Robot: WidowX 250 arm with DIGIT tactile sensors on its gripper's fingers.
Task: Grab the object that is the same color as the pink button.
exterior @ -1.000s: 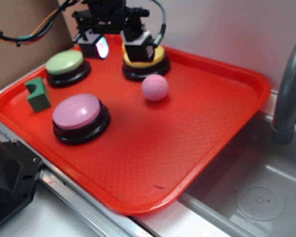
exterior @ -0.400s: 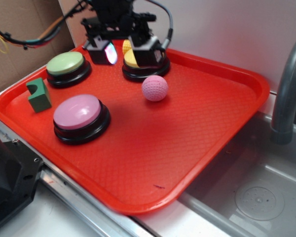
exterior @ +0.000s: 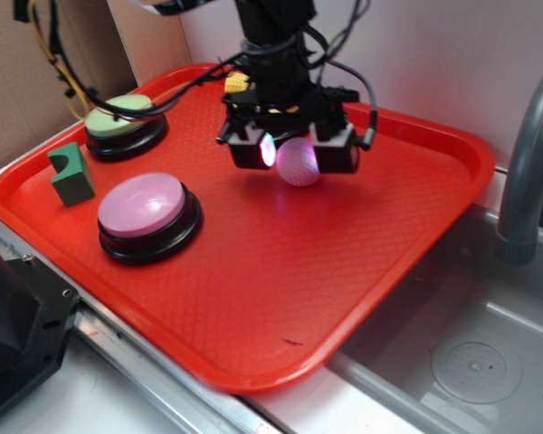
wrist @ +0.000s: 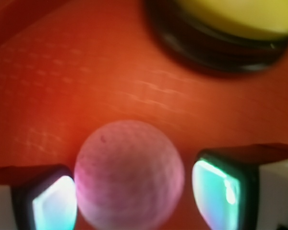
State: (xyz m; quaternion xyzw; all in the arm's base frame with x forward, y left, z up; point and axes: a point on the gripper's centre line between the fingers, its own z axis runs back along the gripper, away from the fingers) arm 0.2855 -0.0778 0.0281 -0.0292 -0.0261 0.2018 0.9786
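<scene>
The pink dimpled ball (exterior: 299, 165) lies on the red tray (exterior: 281, 271) in its back middle. My gripper (exterior: 296, 155) hangs low over it, open, one finger on each side. In the wrist view the ball (wrist: 129, 175) sits between the two glowing pads: the left pad (wrist: 53, 206) is at its edge, and the right pad (wrist: 216, 189) stands a small gap away. The pink button (exterior: 143, 204), a large dome on a black base, sits at the tray's front left, well clear of the gripper.
A green-topped button (exterior: 119, 116) and a green block (exterior: 71, 172) sit at the tray's left. The yellow button (wrist: 240, 19) is just behind the ball, mostly hidden by the arm in the exterior view. A grey faucet (exterior: 525, 163) and sink (exterior: 462, 362) lie to the right.
The gripper has moved from over the yellow button forward and down, and now straddles the pink ball. The ball has shifted slightly to the right.
</scene>
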